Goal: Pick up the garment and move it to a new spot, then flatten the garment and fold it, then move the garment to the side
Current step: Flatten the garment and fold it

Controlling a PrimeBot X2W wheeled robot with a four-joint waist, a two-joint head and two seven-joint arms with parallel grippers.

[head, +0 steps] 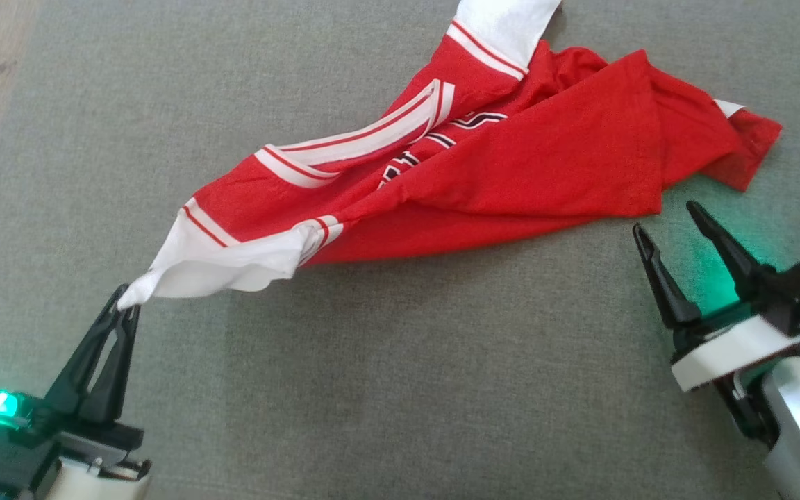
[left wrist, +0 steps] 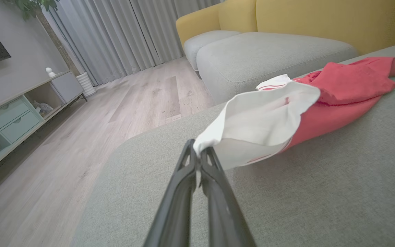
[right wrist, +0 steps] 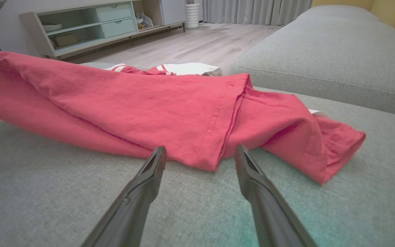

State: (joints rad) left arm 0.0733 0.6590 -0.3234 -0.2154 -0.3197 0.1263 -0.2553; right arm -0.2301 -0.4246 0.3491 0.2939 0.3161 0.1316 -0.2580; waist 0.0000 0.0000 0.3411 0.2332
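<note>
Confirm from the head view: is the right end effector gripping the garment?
No, the right end effector stands wide open at the edge of the garment, with no cloth pinched between its fingers.

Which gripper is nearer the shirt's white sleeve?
Left. The left gripper is shut on the tip of the white sleeve; the right gripper stands open just short of the red hem, at the shirt's other end.

Bare grey fabric sofa seat (head: 400, 361) between left claw (head: 126, 293) and right claw (head: 666, 217): broad open passage. Just ahead of right claw's spread tips: crumpled red-and-white cloth jersey (head: 525, 160), its hem barring the straight line. To that claw's right, open seat alongside the red sleeve. Left of left claw: seat edge, then pale wood floor (left wrist: 81, 144). Beyond: mustard-yellow sofa back (left wrist: 321, 17).
</note>
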